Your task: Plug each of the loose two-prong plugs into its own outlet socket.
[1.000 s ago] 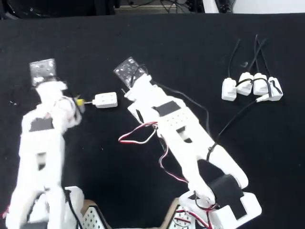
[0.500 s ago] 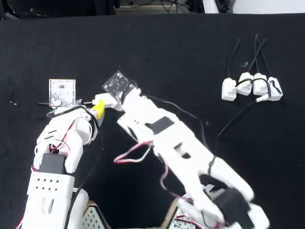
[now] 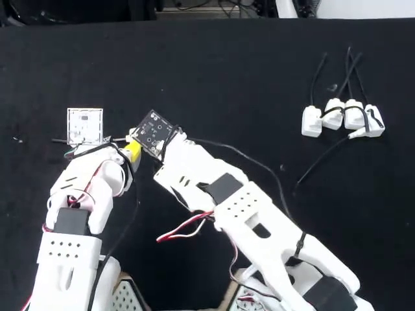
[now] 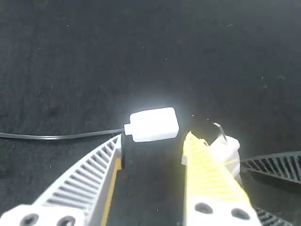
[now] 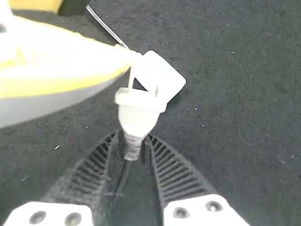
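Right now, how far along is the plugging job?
Done: nothing I can confirm. In hand: the right gripper holds a plug, prongs aimed at the socket but not in it; the socket lies just past the open fingers of the left gripper. Left: push it in, then check the white pieces at the far right, whose state I cannot tell.

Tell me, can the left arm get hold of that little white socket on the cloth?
Probably yes. The socket lies just past the open fingers of the left gripper, lined up with the gap, with nothing between. The plug held in the right gripper crowds the yellow finger's outer side, though.
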`<state>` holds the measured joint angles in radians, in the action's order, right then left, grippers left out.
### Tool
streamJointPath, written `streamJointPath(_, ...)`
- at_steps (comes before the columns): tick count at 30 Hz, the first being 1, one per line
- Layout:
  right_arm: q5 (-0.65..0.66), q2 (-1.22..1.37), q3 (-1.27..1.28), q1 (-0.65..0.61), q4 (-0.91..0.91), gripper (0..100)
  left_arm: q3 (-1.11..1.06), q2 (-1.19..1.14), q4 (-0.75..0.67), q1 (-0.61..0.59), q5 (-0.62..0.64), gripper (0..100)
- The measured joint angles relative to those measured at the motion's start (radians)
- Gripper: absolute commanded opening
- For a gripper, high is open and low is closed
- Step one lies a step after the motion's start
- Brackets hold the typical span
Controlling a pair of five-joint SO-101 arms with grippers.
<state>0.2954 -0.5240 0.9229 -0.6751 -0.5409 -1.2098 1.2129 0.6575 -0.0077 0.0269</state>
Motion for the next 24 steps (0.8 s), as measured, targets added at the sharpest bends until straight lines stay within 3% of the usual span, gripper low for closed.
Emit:
streamJointPath(11,0.002,-0.002,0.0,-0.015,0.0,1.1,0.026,0.0,0.0,-0.038,-0.002,21)
streamJointPath(24,0.003,0.0,0.002,-0.015,-0.046,1.1,0.018,0.003,0.02,0.046,-0.091,21)
